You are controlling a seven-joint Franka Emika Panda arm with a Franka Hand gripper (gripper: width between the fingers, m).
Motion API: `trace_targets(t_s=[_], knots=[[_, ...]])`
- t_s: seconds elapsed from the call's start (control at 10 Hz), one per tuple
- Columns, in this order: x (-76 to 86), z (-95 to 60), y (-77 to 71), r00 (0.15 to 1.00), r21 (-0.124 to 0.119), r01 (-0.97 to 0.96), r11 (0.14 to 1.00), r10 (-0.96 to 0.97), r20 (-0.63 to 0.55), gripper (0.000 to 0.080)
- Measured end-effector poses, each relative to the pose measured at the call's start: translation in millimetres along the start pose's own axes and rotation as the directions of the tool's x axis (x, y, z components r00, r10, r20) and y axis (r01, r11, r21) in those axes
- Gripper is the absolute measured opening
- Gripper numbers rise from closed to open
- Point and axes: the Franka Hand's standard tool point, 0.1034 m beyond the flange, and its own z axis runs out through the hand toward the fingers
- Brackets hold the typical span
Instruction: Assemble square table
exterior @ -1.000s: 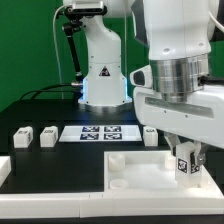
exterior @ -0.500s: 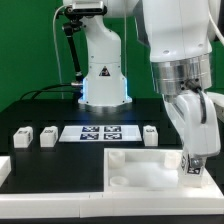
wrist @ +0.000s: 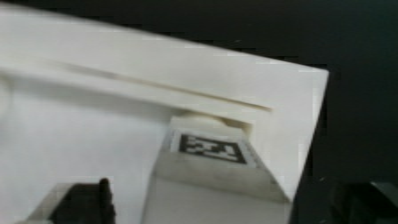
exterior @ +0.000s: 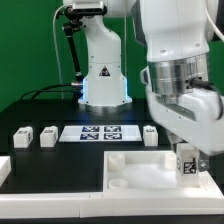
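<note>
Wrist view: claw [wrist: 231, 205] released, clear of tagged leg [wrist: 214, 148]; ext view: leg upright at tabletop [exterior: 135, 172] corner.

The square table's slab [exterior: 140, 170] was plain white. A white peg leg [exterior: 185, 163] bore a black-and-white tag [wrist: 214, 147]. The counter [exterior: 40, 105] was black; the marker board [exterior: 100, 132] white with black-and-white patterned squares.

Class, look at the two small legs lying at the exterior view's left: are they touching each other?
Apart. The exterior view shows a strip of black table between the outer leg and the inner leg.
</note>
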Motion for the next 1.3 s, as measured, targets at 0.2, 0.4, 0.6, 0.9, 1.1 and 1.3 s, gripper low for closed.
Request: trace_targets(t_s=[0.2, 0.4, 0.6, 0.9, 1.1, 1.3], knots=[[-1.1, 0.7, 0.3, 0.995, 0.0, 0.099, 0.995, -0.099, 0.001, 0.0646], [-2.4, 1.4, 2.6, 0.951, -0.021, 0.308, 0.951, -0.308, 0.001, 0.0649], [-4.4, 1.9, 6.1, 0.813, -0.084, 0.581, 0.81, -0.583, 0.0, 0.0649], [-8.4, 4.0, 5.8, 0.76, -0.091, 0.647, 0.757, -0.65, -0.002, 0.0636], [-9.2, 4.4, 5.8, 0.802, -0.087, 0.595, 0.799, -0.598, -0.005, 0.0451], [-10.3, 4.7, 5.8, 0.882, -0.082, 0.469, 0.879, -0.472, -0.014, 0.0288]])
